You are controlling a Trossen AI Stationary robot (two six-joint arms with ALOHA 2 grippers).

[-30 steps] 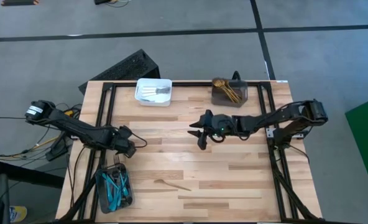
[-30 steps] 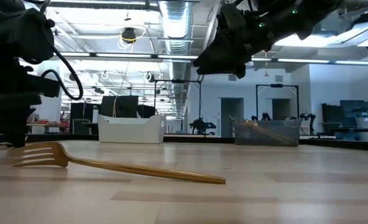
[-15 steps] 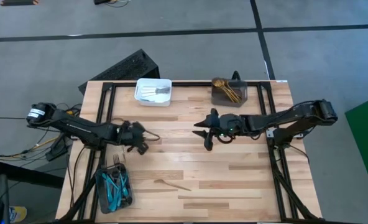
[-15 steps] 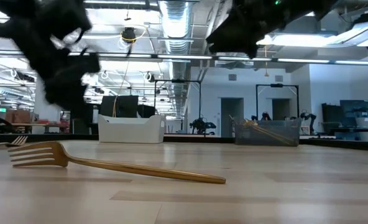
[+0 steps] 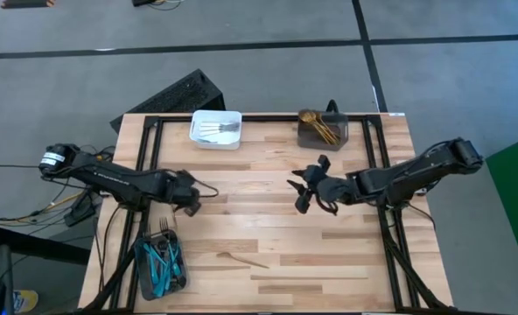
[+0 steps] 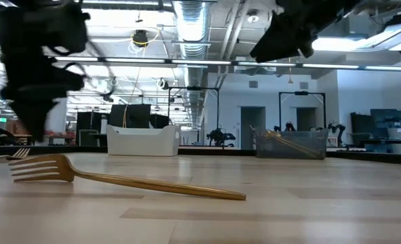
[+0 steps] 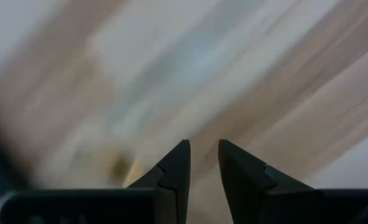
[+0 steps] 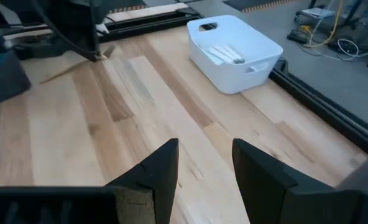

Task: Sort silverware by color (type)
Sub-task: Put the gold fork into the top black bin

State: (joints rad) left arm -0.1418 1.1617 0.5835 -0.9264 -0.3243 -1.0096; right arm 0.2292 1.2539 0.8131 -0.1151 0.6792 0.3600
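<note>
A gold fork (image 5: 244, 260) lies alone on bare boards near the table's (image 5: 346, 262) front edge, with open wood all round it. The left gripper (image 5: 192, 201) hangs above the left-centre boards, fingers parted with nothing between. The right gripper (image 5: 304, 191) hovers mid-table, fingers spread and empty. Bins sit at the edges: white (image 5: 216, 129), grey (image 5: 322, 129), dark (image 5: 161, 263).

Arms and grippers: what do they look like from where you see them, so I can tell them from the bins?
Both arms are dark, slim and jointed. The left arm has a white label at its base end and loose cables beside it. Each ends in two dark wedge-shaped fingers: the left and right grippers look alike, with fingers that taper towards the tips.
</note>
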